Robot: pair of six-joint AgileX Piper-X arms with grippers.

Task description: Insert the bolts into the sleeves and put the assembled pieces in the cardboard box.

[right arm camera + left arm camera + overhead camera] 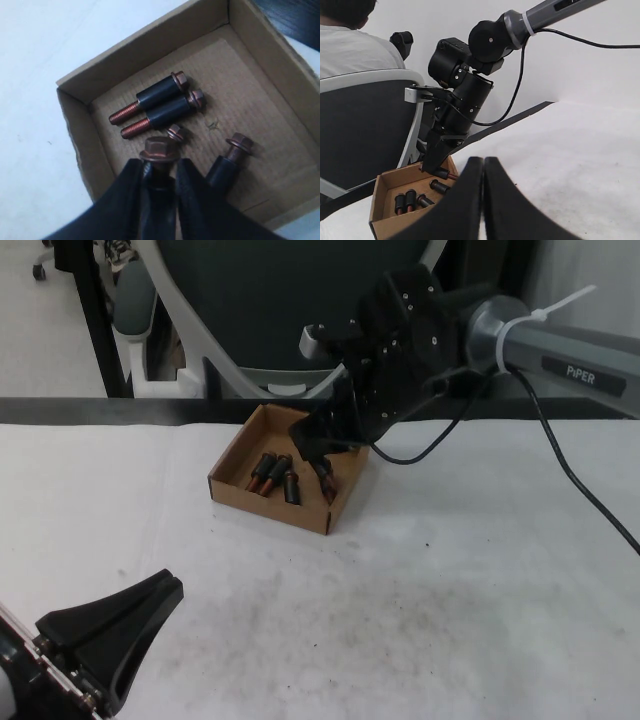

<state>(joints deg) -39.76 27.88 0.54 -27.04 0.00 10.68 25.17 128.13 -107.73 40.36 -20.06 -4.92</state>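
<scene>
The cardboard box [80, 117] sits at the back of the bench, also seen as a box [240, 455] from above. My right gripper [159, 170] hangs over the box interior, shut on a copper bolt in a black sleeve [160, 150], head pointing away from the wrist. Two assembled pieces [160, 97] lie side by side on the box floor. Another piece [232, 155] lies beside the held one, and a third bolt head [175, 132] peeks out behind it. My left gripper [483, 162] is shut and empty, high over the bench at the near left corner [160, 592].
A white cloth [430, 580] covers the bench, with wide free room around the box. A black strip [120, 410] runs along the bench's back edge. Behind it stands an office chair [280, 300]. The right arm's cable [560, 460] hangs over the bench.
</scene>
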